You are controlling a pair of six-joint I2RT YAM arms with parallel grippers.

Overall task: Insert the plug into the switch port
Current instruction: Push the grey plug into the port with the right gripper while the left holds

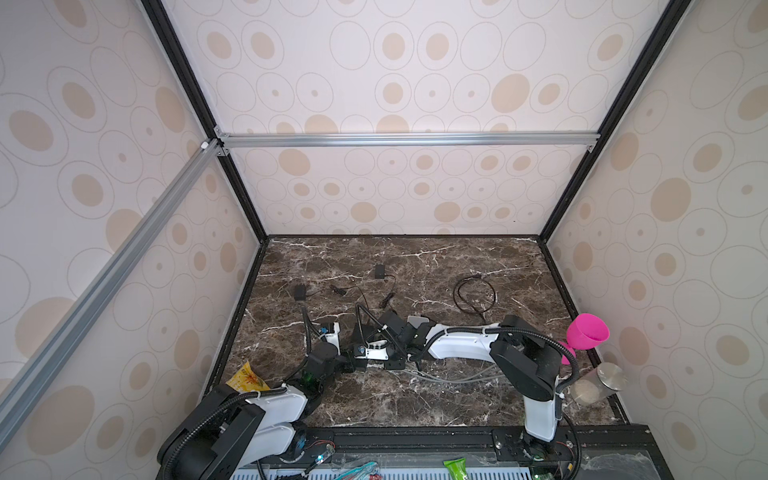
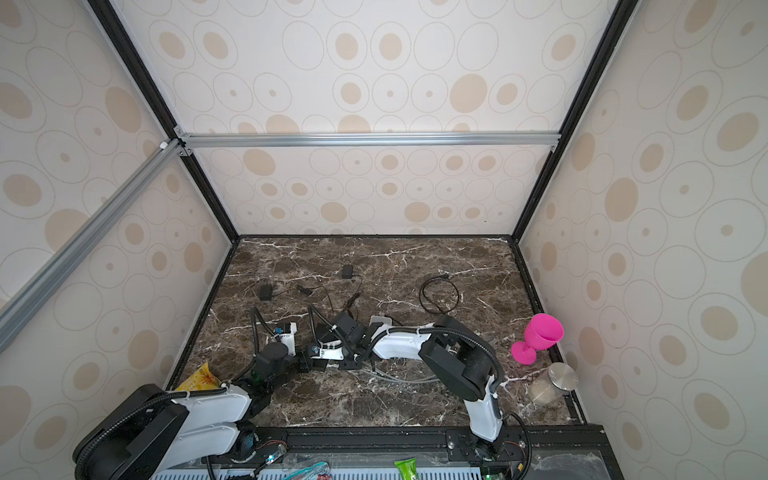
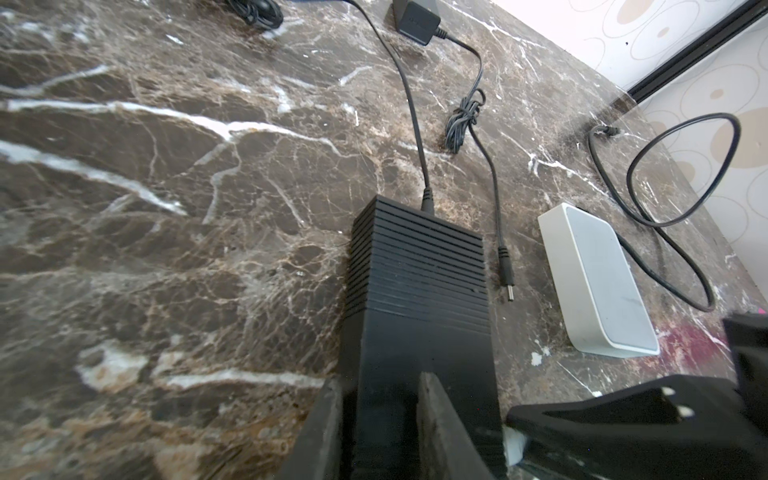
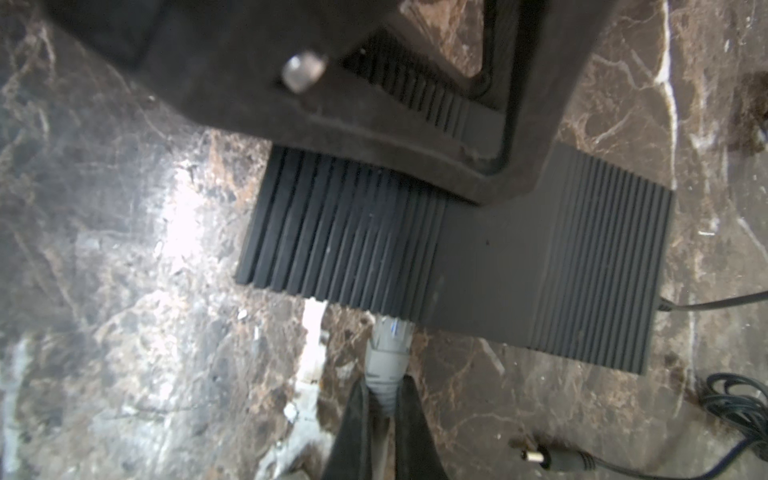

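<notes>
Dark brown marble tabletop, white veins, boxed in by walls papered with beige ovals. Both arms meet near the middle in both top views.

Left gripper: fingers clamped on one end of the black ribbed switch, which lies flat on the tabletop. A thin black lead enters its far end.

Right gripper: pinched tight on the grey boot of the plug. The plug's clear tip meets the switch's side face; how deep it sits, cannot tell.

Just beside the switch lie a loose barrel connector and a white box. Looped black cable lies farther back. Pink goblet and steel-lidded jar stand at the right edge.
</notes>
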